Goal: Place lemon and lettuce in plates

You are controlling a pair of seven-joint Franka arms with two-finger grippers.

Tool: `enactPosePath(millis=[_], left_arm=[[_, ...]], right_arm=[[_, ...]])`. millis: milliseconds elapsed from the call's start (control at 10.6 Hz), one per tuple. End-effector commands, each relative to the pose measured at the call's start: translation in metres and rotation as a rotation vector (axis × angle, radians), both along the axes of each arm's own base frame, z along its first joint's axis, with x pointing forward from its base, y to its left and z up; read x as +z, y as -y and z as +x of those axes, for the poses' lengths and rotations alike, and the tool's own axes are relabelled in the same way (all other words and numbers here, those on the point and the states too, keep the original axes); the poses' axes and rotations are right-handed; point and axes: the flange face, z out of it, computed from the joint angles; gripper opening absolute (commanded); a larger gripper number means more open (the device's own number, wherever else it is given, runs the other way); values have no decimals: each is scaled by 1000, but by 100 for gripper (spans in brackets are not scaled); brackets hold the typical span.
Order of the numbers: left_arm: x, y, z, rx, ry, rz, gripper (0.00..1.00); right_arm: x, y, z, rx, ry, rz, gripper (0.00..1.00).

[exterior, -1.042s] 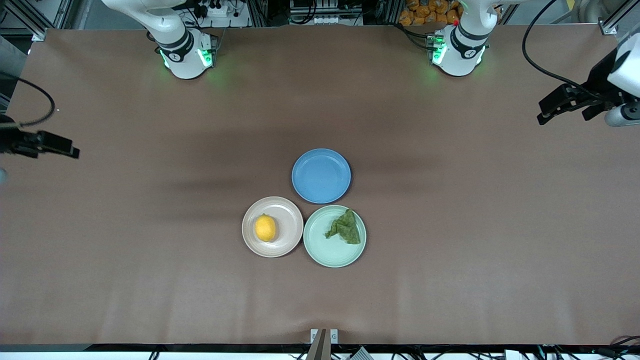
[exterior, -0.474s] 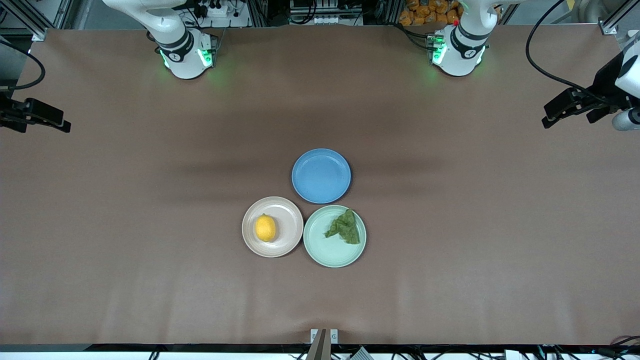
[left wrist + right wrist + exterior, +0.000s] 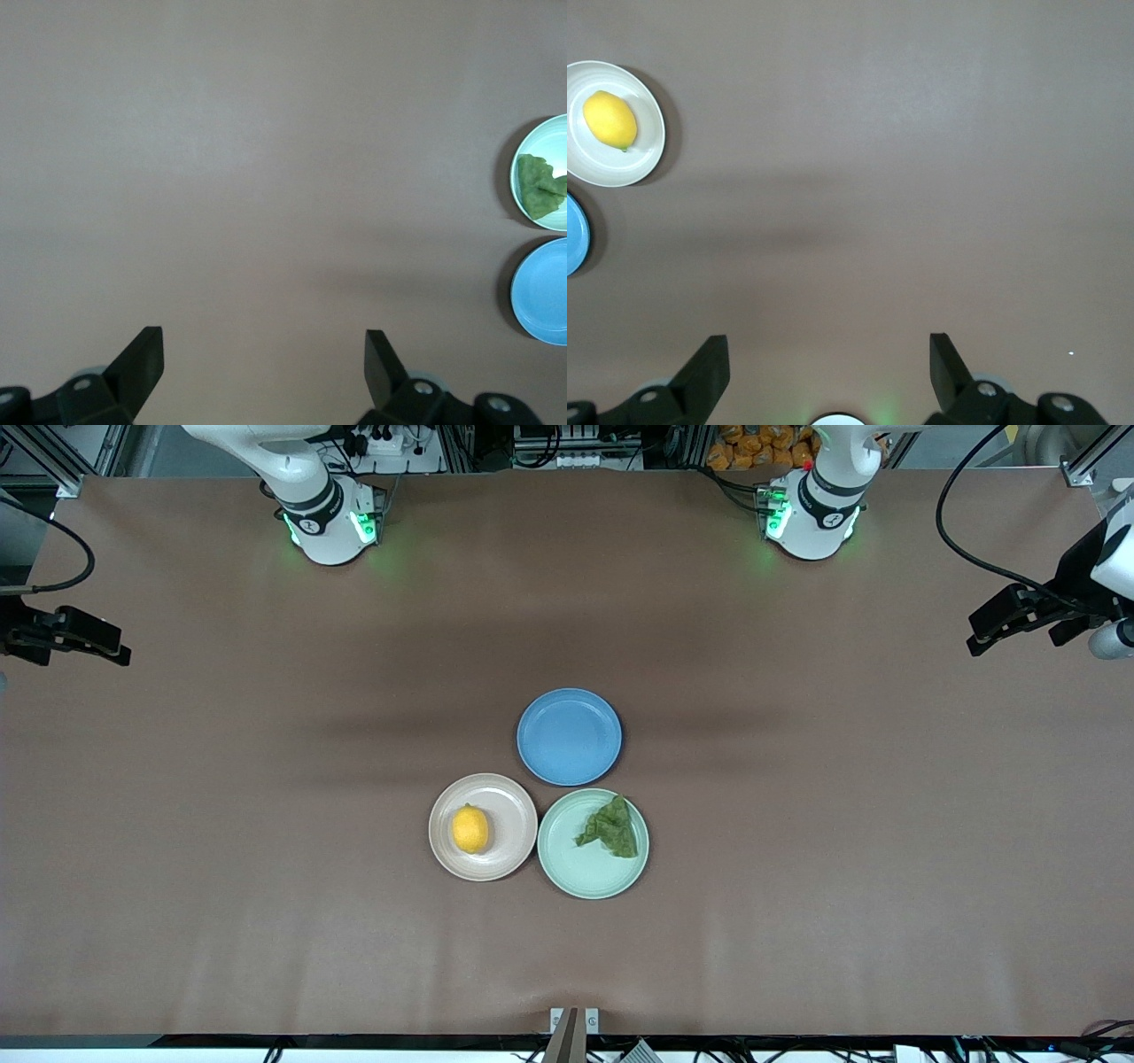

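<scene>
In the front view, three plates cluster near the middle of the brown desk (image 3: 797, 868). The blue plate (image 3: 569, 736) lies bare, farther from the camera than the other two and just beside both. The beige-pink plate (image 3: 483, 826) holds the lemon (image 3: 470, 829), a small yellow oval with a dimpled skin. The mint green plate (image 3: 593, 843) touches it at the rim and holds the lettuce (image 3: 611, 828), a wrinkly dark-green piece with ragged edges, near the rim toward the blue plate. The left gripper (image 3: 997, 624) hangs over the left arm's end of the desk, the right gripper (image 3: 84, 638) over the right arm's end, both well apart from the plates.

The left wrist view shows the left gripper (image 3: 264, 350) with jaws released and holding nothing, over bare desk.

The right wrist view shows the right gripper (image 3: 829, 354) likewise spread wide, nothing between.
</scene>
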Motion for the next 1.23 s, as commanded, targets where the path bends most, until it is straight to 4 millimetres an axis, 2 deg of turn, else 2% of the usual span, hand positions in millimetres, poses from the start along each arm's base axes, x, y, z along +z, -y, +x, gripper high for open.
enactPosePath(millis=[0,379,1137], left_arm=[[4,-3,3,8,4,22,100],[6,-6,2,6,6,7,100],[5,-7,0,17,3,5,100]], right_arm=[[14,-1,-21,-6,-3,-30,100],[16,-8,-21,6,3,-23,100],[7,-7,-10,2,6,-20,100]])
